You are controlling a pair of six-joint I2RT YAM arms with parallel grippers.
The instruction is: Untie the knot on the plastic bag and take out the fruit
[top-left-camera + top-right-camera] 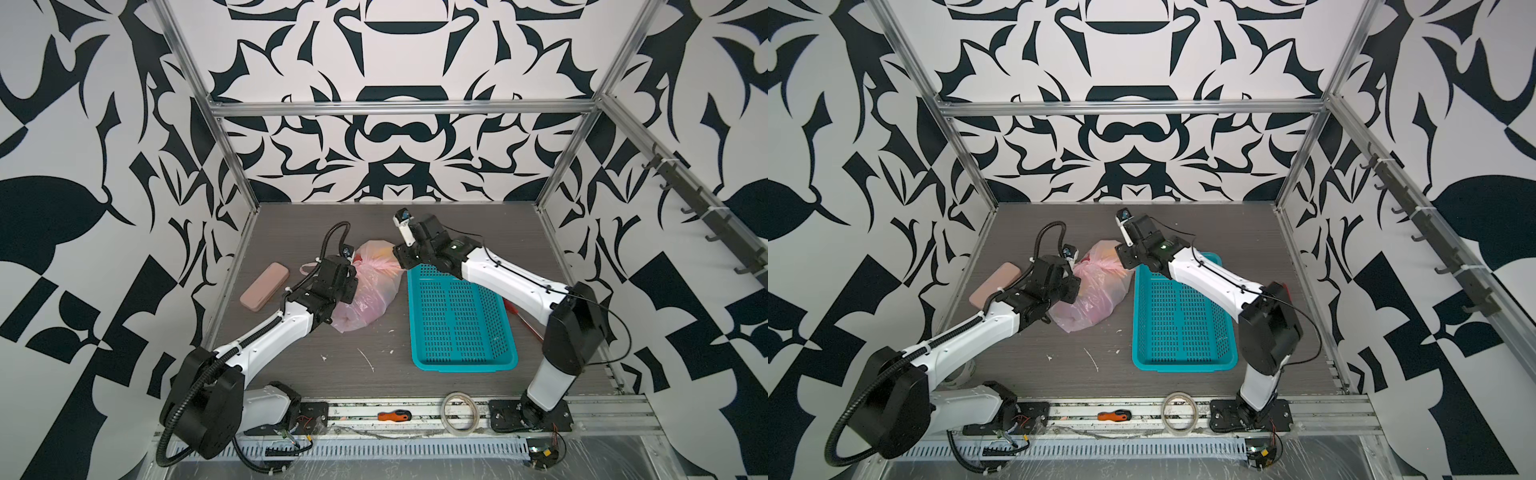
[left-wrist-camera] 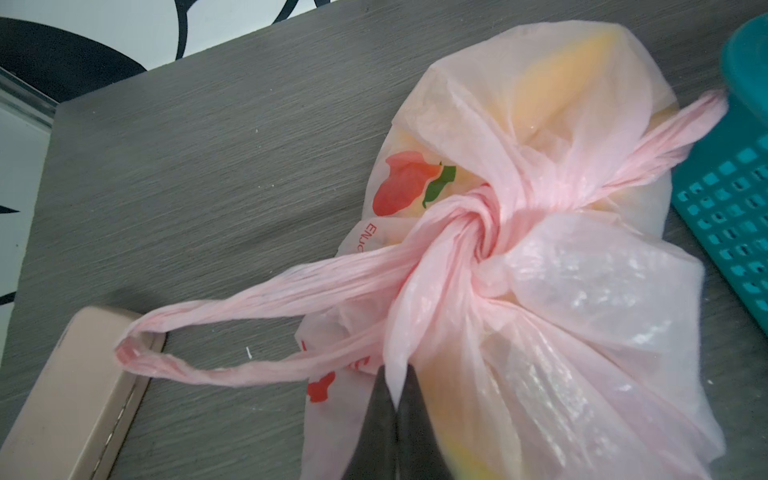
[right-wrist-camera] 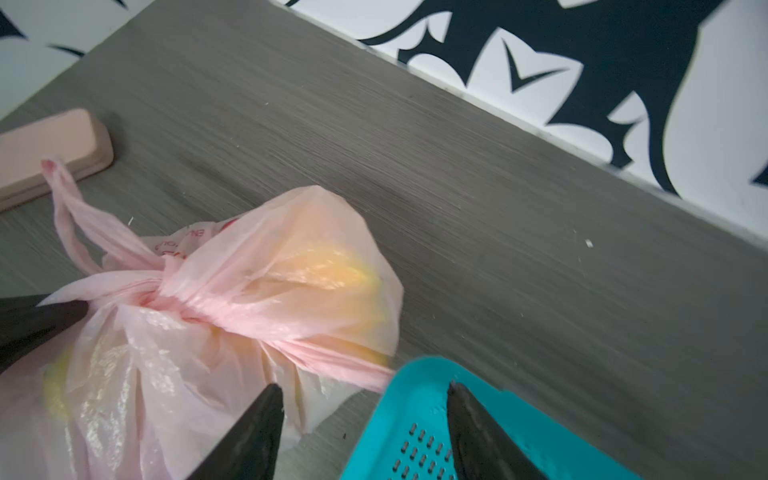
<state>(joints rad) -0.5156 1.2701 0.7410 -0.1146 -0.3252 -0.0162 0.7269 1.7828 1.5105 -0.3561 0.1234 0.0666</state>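
Plastic bag lies on the grey table, knot tied. Left gripper: clenched, tips pinching a gathered fold of the bag's film right below the knot; the fold runs taut from the tips into the twist. Right gripper: released, jaws standing apart with nothing between them, one finger over the bag's edge, the other over the corner of the teal basket. One twisted handle strand leaves the knot and ends at the basket rim just ahead of that open gap; whether it touches the rim, cannot tell. The other loop handle lies free across the table, its end stopping short of a pink case. Yellow fruit shows through the film on the far side of the knot. Red and green printed mark sits beside the knot. Layout in both top views, 12 o'clock at the back wall: bag at the basket's 10 o'clock, just beside its far corner; pink case at the bag's 9 o'clock, near; left arm enters from 7 o'clock, right arm from 4 o'clock across the basket. Screwdriver and tape roll on the front rail at 6 o'clock.
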